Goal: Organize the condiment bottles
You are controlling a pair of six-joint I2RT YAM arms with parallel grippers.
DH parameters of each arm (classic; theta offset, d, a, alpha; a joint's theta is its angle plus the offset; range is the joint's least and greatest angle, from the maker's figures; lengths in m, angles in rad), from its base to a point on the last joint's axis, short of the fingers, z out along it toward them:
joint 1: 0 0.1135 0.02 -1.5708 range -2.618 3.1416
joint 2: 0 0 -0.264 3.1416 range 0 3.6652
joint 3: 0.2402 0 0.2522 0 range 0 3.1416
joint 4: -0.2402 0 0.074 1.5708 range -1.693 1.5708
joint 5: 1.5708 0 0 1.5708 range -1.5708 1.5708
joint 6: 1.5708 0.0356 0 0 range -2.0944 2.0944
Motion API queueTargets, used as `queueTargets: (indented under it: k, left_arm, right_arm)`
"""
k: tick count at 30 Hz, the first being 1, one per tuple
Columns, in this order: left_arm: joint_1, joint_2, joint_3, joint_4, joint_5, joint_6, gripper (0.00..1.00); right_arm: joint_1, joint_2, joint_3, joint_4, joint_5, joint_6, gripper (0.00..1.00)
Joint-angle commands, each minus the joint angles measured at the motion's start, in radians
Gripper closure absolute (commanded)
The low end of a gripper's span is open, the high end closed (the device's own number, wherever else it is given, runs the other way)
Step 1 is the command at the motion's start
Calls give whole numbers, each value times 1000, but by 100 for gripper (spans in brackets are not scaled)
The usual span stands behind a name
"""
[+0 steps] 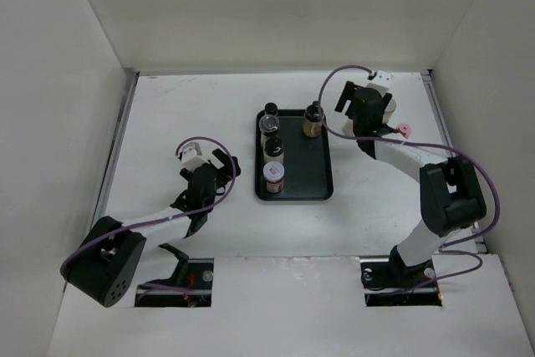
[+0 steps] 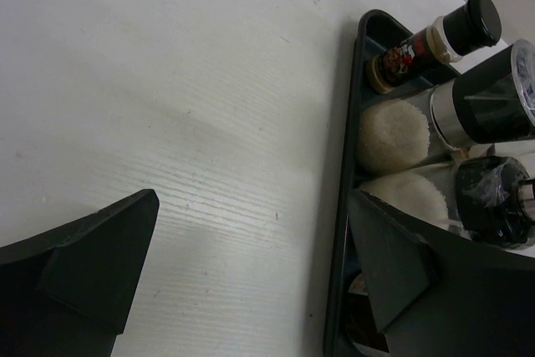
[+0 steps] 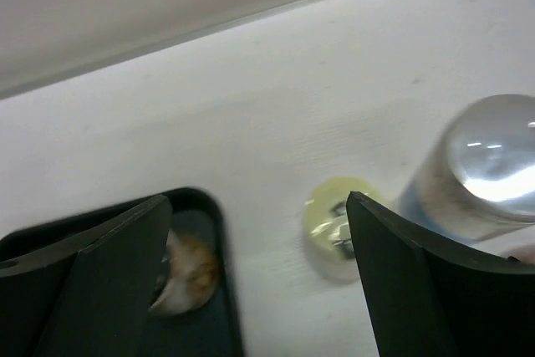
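A flat black tray (image 1: 319, 175) holds several condiment bottles: a black-capped one (image 1: 270, 110), a silver-capped one (image 1: 269, 126), another black-capped one (image 1: 273, 150), a blue-rimmed white-capped one (image 1: 273, 176) and a beige one (image 1: 313, 119). My right gripper (image 1: 344, 99) is open and empty above the table by the tray's far right corner (image 3: 205, 206). Between its fingers lie bare table and a yellow-capped bottle (image 3: 330, 225); a silver-capped bottle (image 3: 481, 165) stands beside it. A pink-capped bottle (image 1: 405, 130) shows by the right arm. My left gripper (image 1: 226, 165) is open and empty left of the tray.
The left wrist view shows the tray's left rim (image 2: 344, 206), with a red-labelled black-capped bottle (image 2: 435, 39) and two white-filled jars (image 2: 393, 135) behind it. White walls enclose the table on three sides.
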Motion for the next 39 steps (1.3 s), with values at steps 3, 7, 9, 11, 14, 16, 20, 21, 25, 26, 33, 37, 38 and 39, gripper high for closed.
queueTargets:
  k: [3,7,9,11,14,16,20,21,25,26,33,37,38,39]
  left_arm:
    - [-15,21,36,44,5,9,0]
    - [-17,18,36,45,-2,13,0]
    - [-9,17,32,45,2,11,0]
    - [-14,12,32,45,4,9,0]
    - [-9,18,33,45,-2,11,0]
    - [-3,18,32,45,7,9,0]
    - [-6,4,29,47,-5,11,0]
    - [-3,15,30,47,-5,11,0]
    - [-9,3,30,48,15,11,0]
    - [-7,0,29,50,10,11,0]
    - [0,8,24,62,22,8,0]
    - [-1,31,32,64,51,6,0]
    - [0,20,27,70,51,6,0]
    - [2,15,26,71,42,6,0]
  right_arm:
    - [-59,14,1,-47,-3,17,9]
    - [-83,13,-11,-21,-6,23,9]
    - [-97,45,16,-31,-17,19,10]
    - [-106,66,27,-41,-22,25,12]
    - [-112,103,38,-47,-39,42,15]
    - [-114,128,55,-64,-45,48,20]
    - [-108,120,32,-41,-25,55,42]
    - [-108,102,24,-33,-17,55,43]
    - [-65,-7,-46,11,42,37,45]
    - [-50,-39,-69,8,50,37,46]
    - [95,-159,-208,-1,43,77,46]
    - [171,-170,-211,4,15,91,46]
    - [193,-159,-199,16,-3,91,46]
    - [207,-145,-185,21,-16,91,46]
